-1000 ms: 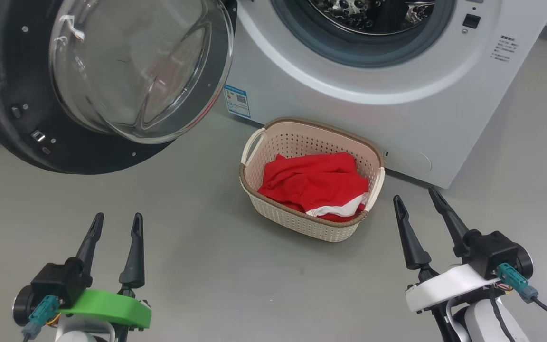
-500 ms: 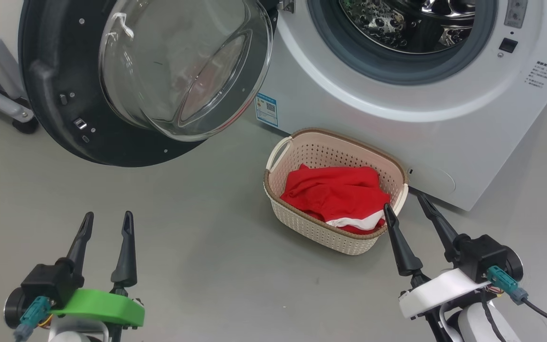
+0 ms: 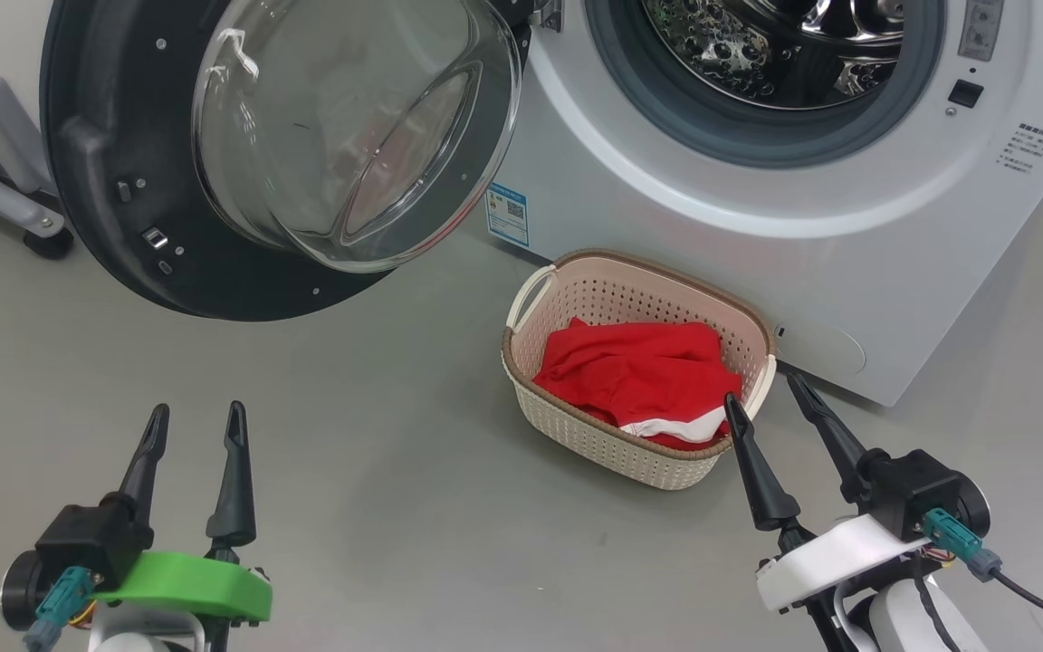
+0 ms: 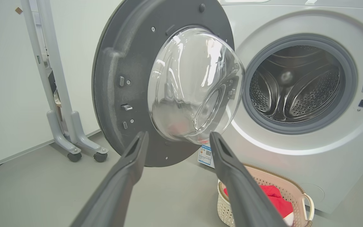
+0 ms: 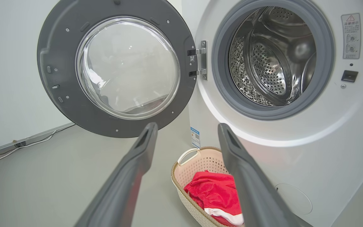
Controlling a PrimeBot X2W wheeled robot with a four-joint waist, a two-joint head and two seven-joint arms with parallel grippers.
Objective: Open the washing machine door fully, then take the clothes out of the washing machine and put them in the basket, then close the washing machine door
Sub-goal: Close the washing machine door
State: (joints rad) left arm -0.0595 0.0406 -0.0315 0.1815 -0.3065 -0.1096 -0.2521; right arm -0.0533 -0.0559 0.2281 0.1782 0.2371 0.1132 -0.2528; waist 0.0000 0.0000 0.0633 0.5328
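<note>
The washing machine [image 3: 757,217] stands ahead with its door [image 3: 114,181] swung wide open to the left; the glass bowl [image 3: 349,127] bulges toward me. The steel drum [image 5: 273,56] looks bare inside. On the floor before the machine sits the cream basket [image 3: 576,435], holding red clothes [image 3: 639,371] with white stripe trim. My left gripper [image 3: 196,418] is open and empty, low at the left, well short of the door. Beside the basket's right end, my right gripper [image 3: 764,389] is open and empty.
A grey wheeled stand [image 4: 74,138] is by the wall left of the door. A cable [image 5: 27,142] runs along the wall's base. Bare grey floor [image 3: 377,489] stretches between my grippers and the basket.
The head view has shifted, bringing the drum and the stand into the picture. Both grippers stay open and empty; the right one now sits closer to the basket's right end.
</note>
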